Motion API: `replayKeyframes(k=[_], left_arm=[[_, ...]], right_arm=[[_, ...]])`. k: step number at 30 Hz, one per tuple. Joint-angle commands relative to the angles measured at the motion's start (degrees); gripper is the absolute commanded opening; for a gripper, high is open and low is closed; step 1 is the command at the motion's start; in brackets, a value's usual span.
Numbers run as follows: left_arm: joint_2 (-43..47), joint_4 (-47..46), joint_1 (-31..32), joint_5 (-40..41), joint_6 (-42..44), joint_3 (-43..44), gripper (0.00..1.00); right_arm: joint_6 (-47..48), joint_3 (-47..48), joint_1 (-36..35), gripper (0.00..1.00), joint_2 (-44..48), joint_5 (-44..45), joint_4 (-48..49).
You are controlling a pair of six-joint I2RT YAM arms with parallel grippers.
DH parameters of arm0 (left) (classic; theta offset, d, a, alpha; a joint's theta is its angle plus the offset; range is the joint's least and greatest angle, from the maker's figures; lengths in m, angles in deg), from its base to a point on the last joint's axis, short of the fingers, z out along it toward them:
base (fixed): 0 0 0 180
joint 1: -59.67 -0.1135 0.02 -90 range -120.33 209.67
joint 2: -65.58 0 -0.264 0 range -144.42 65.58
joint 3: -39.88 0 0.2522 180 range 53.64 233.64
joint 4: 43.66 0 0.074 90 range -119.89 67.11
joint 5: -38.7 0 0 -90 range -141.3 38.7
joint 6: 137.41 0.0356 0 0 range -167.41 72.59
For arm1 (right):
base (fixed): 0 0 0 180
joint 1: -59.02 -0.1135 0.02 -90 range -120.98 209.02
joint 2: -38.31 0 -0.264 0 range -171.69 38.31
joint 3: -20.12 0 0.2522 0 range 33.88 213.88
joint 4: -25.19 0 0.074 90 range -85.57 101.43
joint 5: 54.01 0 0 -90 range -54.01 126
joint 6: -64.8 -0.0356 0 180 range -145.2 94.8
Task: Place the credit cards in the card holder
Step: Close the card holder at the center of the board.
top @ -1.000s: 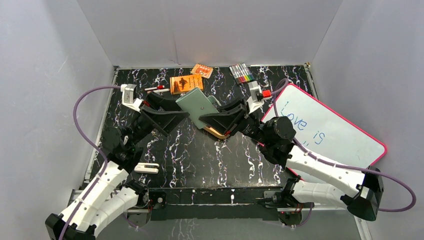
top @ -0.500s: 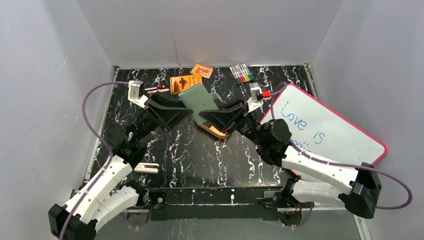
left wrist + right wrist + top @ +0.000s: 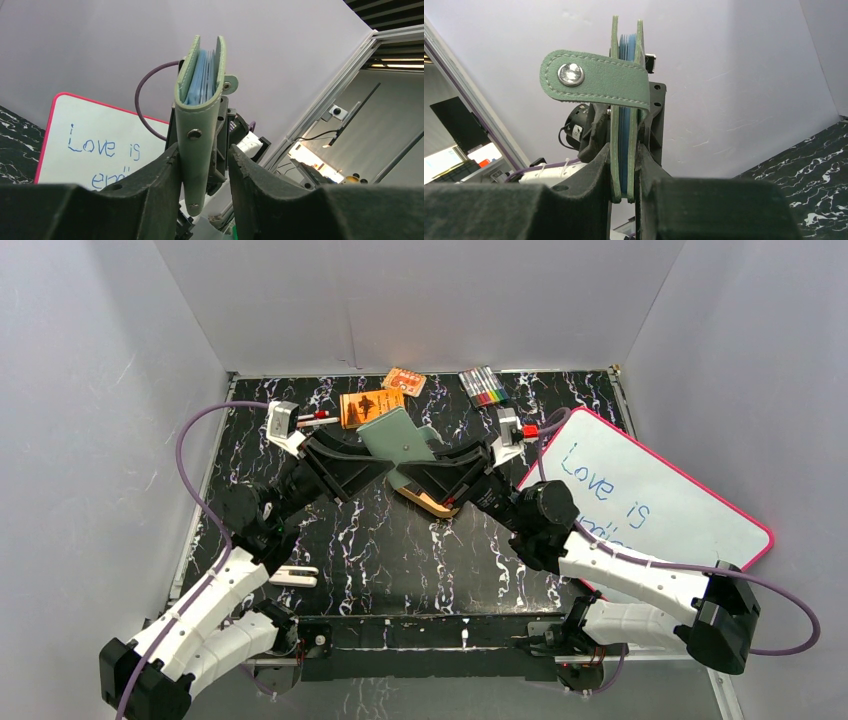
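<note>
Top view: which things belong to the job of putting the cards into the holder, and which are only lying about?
Job: card holder, right gripper clamping it, left gripper around it. No credit cards visible.
Lying about: orange booklet, markers, whiteboard, golden tin, white clip.

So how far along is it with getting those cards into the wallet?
Done: the green card holder is up off the table. In hand: the right claw is clamped on it, and the left claw sits around it, grip unclear. Its snap tab is unfastened and only pale blue pockets show inside. Left: I can't spot any dark cards anywhere, so loading looks undone or hidden.
</note>
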State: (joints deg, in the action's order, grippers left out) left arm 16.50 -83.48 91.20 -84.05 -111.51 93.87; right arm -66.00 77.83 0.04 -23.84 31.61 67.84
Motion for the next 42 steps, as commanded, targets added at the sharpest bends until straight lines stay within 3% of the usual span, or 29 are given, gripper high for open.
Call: replayKeyframes(k=[1,4,9,13,16,19,20,21,23,25,26,31,34,38,42], left_arm=[[1.50,-4.15,0.29,1.08,0.83,-0.39,0.39],[1.48,-4.53,0.29,1.21,0.83,-0.59,0.38],[0.81,-5.12,0.41,-0.41,1.79,-0.36,0.21],[1.00,-5.13,0.35,-1.48,3.79,-0.26,0.13],[0.92,-5.10,0.35,-2.15,5.05,0.10,0.00],[0.89,-5.12,0.40,-2.28,5.44,0.08,0.00],[1.03,-5.06,0.35,-1.80,5.47,-0.14,0.00],[1.31,-4.98,0.34,-1.14,5.47,-0.49,0.00],[2.35,-3.78,0.35,0.39,5.62,-1.26,0.00],[4.02,0.12,0.30,2.62,6.80,-1.44,0.00],[5.06,3.31,0.27,3.65,7.78,-1.14,0.00],[9.73,27.77,0.29,9.89,16.21,4.18,0.00],[10.03,40.34,0.31,12.12,19.02,6.91,0.00],[9.15,48.81,0.29,13.05,17.34,7.55,0.00],[9.11,49.89,0.29,10.26,16.06,5.61,0.00]], right_arm=[[-0.25,-0.51,-0.09,0.00,1.54,1.48,4.77],[-0.25,-0.66,-0.07,0.00,1.51,1.48,4.68],[-0.89,-0.88,-0.08,0.00,1.47,1.57,5.02],[-1.28,-0.63,-0.08,0.00,1.40,1.07,4.72],[-1.46,-0.66,-0.08,0.00,1.48,0.87,4.35],[-1.60,-0.66,-0.07,0.00,1.93,0.59,3.29],[-1.34,-0.62,-0.08,0.07,2.32,0.38,2.44],[-0.52,-0.61,-0.08,0.23,3.13,-0.01,1.14],[2.14,0.37,-0.06,0.53,5.66,-0.22,-5.41],[6.02,2.91,-0.08,0.68,9.53,1.78,-18.10],[8.07,4.14,-0.08,0.71,11.63,3.02,-24.51],[16.53,5.68,-0.07,0.73,21.83,12.75,-44.26],[19.54,11.19,-0.06,0.72,21.97,14.91,-55.04],[21.17,19.94,-0.04,0.68,15.28,16.51,-68.28],[20.13,20.74,-0.08,0.64,11.78,18.69,-69.42]])
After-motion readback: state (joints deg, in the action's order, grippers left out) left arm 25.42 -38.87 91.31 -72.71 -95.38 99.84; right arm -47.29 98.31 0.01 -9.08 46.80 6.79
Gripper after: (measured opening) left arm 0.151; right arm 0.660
